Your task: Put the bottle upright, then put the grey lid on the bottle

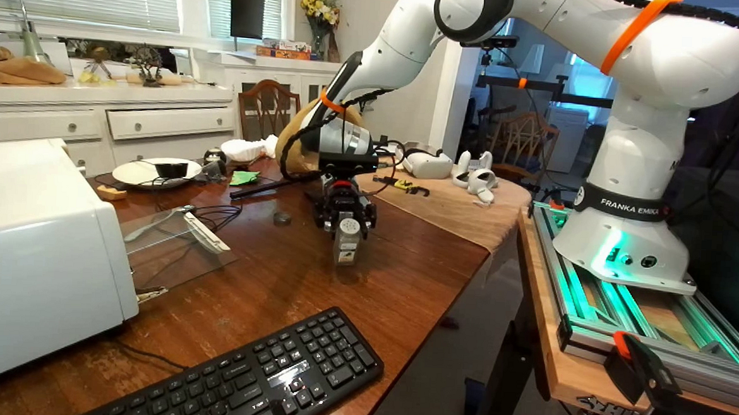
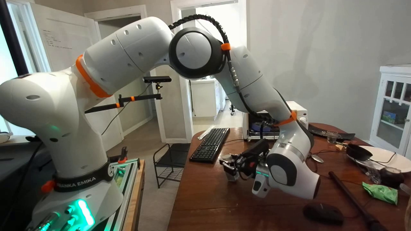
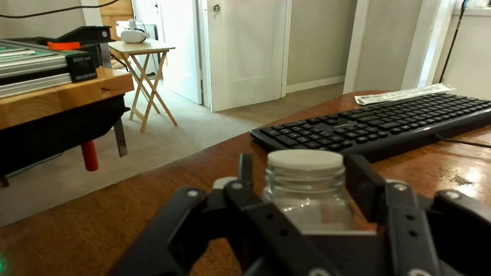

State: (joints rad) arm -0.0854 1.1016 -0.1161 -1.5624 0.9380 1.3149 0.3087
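One bottle [image 1: 347, 249] was held upright just above the table [image 1: 264, 290], within the spread jaws of the claw [image 3: 301, 172], its long axis running from twelve to six o'clock in an exterior view, its white perforated top [image 1: 349, 226] uppermost. Those jaws held the bottle, though in the wrist view a gap showed at nine o'clock from the bottle's neck, while at three the other jaw sat so close that I could not tell whether it touched. In an exterior view the grey lid [image 1: 282, 218], probably that small dark disc, lay between nine and ten o'clock from the bottle, well apart. With the uprighting seemingly done, the coming move likely called for setting the bottle down and letting go before backing straight off toward twelve there, lest that close jaw tip the bottle.
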